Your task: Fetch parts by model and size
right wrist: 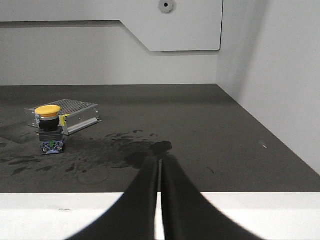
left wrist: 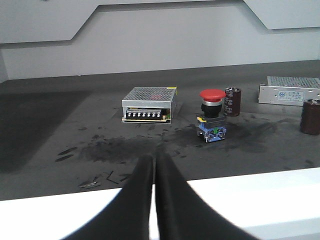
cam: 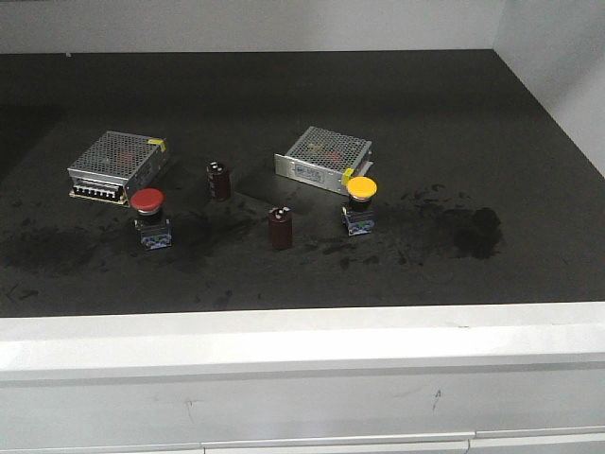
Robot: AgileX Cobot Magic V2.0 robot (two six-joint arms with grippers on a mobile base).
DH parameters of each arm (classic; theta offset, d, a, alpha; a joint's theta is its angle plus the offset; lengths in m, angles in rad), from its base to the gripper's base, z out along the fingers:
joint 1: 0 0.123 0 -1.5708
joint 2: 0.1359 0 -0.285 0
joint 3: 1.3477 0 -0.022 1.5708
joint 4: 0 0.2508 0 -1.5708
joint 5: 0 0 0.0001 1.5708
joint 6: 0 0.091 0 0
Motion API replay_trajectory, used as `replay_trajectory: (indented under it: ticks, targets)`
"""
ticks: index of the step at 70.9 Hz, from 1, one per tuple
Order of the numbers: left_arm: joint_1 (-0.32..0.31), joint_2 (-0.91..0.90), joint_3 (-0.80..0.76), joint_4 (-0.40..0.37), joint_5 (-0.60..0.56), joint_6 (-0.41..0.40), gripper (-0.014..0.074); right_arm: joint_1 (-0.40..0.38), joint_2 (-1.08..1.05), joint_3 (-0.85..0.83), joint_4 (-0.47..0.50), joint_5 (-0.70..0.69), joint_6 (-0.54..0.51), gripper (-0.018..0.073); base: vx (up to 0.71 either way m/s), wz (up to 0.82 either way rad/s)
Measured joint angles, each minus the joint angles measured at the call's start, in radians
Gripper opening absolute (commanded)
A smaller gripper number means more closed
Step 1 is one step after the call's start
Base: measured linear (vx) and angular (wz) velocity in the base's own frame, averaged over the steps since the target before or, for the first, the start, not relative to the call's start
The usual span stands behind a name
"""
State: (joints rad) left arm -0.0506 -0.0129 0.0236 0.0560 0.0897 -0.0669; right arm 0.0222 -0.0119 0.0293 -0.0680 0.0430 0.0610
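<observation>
**A:** Started nearest. How were the fingers set?

**B:** Found the left gripper pinched together with nothing in it, poised above the white ledge. Found the right gripper pressed closed and empty too, above the same ledge.

**A:** And past the ledge?

**B:** Met the dark tabletop, smudged along its front. Spotted the red-capped switch upright on its blue-grey base at the front left. In the left wrist view, placed it ahead and to the right of the left gripper, well apart from it. Spotted the yellow-capped switch upright too, right of centre. In the right wrist view, placed it off to the left of the right gripper, also well apart.

**A:** Anything between the two?

**B:** Noted the near maroon cylinder standing between the switches, touching neither. Farther back, noted the far maroon cylinder, behind and to the right of the red-capped switch.

**A:** And behind those?

**B:** Picked out the left mesh box near the red cap, just behind it. Picked out the right mesh box close behind the yellow cap, but could not tell whether touching. Ended at the grey back wall.
</observation>
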Motion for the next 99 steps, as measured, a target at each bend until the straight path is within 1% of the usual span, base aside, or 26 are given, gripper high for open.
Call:
replay_trajectory:
  ticks: [70, 75, 80, 85, 90, 99]
  targets:
    - [0.0, 0.0, 0.0, 0.0, 0.0, 0.0, -0.0006, 0.0, 0.0, 0.0, 0.0, -0.001, 0.0, -0.001, 0.0, 0.0]
    - [0.0, 0.0, 0.0, 0.0, -0.008, 0.0, -0.0006, 0.0, 0.0, 0.0, 0.0, -0.016, 0.0, -0.001, 0.0, 0.0]
    - [0.0, 0.0, -0.003, 0.0, -0.045, 0.0, -0.0006, 0.0, 0.0, 0.0, 0.0, -0.059, 0.006, -0.001, 0.0, 0.0]
    - [0.0, 0.0, -0.025, 0.0, -0.09, 0.0, -0.0006, 0.0, 0.0, 0.0, 0.007, -0.098, 0.022, -0.001, 0.0, 0.0]
    - [0.0, 0.0, -0.068, 0.0, -0.117, 0.0, -0.0006, 0.0, 0.0, -0.015, 0.011, -0.103, 0.029, -0.001, 0.0, 0.0]
    - [0.0, 0.044, -0.199, 0.0, -0.143, 0.0, -0.0006, 0.0, 0.054, -0.134, 0.015, -0.115, 0.024, -0.001, 0.0, 0.0]
